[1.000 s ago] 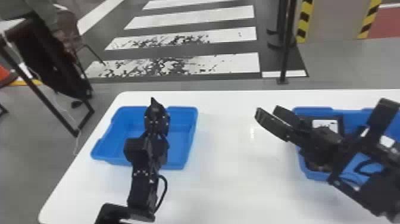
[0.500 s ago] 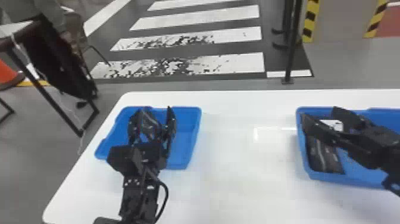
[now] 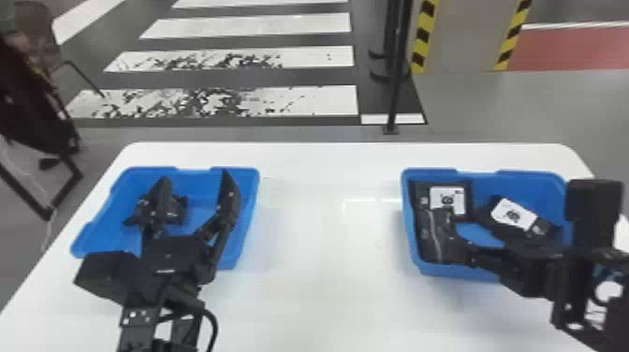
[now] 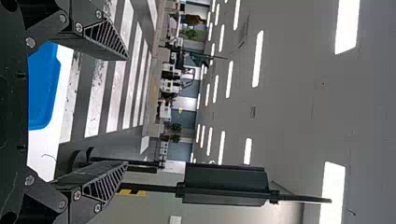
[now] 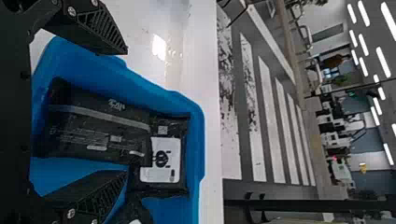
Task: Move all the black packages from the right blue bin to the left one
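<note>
Where the long black package [image 5: 93,126] lies in the right blue bin [image 3: 515,181], it lines that bin's left wall, long axis running roughly front to back.

Right gripper [image 5: 125,112]: above the bin's left side, the nearer of the two; fingers parted, nothing between; package extending ahead of the palm, a finger toward each long side.

Next move, as judged: descend, then close across the width.

Obstruction: the bin's left wall, beneath or beside the outer finger, which would need to enter inside it.

Labelled black package [image 3: 448,200]: the bin's far left corner, against or under the long one's far end; might drag along.

Second labelled black package [image 3: 512,215]: toward the bin's middle, askew.

Left gripper [image 3: 194,177]: well left of the bin, over the left blue bin [image 3: 135,180]; fingers spread, empty.

Dark item [image 3: 177,209], probably a package: inside the left blue bin, partly hidden.

White table [image 3: 323,281]: beneath both bins.
</note>
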You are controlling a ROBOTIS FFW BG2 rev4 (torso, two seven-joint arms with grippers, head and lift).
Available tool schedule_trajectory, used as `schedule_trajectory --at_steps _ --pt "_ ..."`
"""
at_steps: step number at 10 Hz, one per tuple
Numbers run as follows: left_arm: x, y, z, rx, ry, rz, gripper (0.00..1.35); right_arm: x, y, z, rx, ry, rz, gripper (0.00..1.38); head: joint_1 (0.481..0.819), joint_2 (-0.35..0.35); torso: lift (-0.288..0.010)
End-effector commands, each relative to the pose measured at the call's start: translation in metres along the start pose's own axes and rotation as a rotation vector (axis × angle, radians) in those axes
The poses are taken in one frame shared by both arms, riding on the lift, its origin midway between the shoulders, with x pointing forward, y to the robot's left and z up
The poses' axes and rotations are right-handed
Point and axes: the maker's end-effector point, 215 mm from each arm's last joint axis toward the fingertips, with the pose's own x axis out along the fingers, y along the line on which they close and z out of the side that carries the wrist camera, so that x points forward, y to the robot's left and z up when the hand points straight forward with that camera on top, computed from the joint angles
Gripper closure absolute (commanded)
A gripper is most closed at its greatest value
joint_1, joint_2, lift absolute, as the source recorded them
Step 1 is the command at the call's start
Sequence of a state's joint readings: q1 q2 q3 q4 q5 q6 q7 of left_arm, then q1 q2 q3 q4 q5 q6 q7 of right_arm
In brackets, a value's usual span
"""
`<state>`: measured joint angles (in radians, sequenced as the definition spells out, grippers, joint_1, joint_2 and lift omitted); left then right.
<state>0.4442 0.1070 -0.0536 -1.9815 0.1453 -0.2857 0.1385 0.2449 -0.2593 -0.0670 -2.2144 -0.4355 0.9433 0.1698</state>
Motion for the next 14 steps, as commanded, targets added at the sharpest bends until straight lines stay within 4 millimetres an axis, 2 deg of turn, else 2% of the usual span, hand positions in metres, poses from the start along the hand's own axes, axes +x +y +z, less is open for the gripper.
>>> schedule_trajectory --at_steps 1,3,5,7,9,13,14 --pt "-0.001 -0.002 0.000 -0.009 0.002 -0.004 0.29 0.004 -0.010 -0.011 -0.012 0.076 -0.042 0.13 0.695 0.068 -0.175" --pt "-0.002 -0.001 -0.001 -0.006 0.004 -0.005 0.29 0.019 -0.024 -0.016 -0.001 0.119 -0.069 0.13 0.695 0.053 -0.175" --pt "-0.003 -0.001 -0.002 -0.006 0.007 -0.004 0.29 0.028 -0.030 -0.026 0.020 0.157 -0.070 0.13 0.695 0.043 -0.175" --pt "-0.002 -0.002 -0.001 -0.006 0.007 -0.006 0.29 0.040 -0.019 -0.029 0.024 0.176 -0.037 0.13 0.695 0.044 -0.175" --pt "-0.002 -0.002 -0.002 -0.005 0.009 -0.006 0.30 0.052 -0.019 -0.030 0.037 0.196 -0.023 0.13 0.695 0.059 -0.175" --pt "0.002 0.000 -0.001 -0.002 0.008 -0.006 0.29 0.054 -0.015 -0.042 0.043 0.275 -0.013 0.14 0.695 0.068 -0.175" --pt "0.002 -0.001 -0.002 -0.005 0.011 -0.009 0.29 0.056 -0.011 -0.047 0.053 0.302 0.002 0.30 0.695 0.071 -0.175"
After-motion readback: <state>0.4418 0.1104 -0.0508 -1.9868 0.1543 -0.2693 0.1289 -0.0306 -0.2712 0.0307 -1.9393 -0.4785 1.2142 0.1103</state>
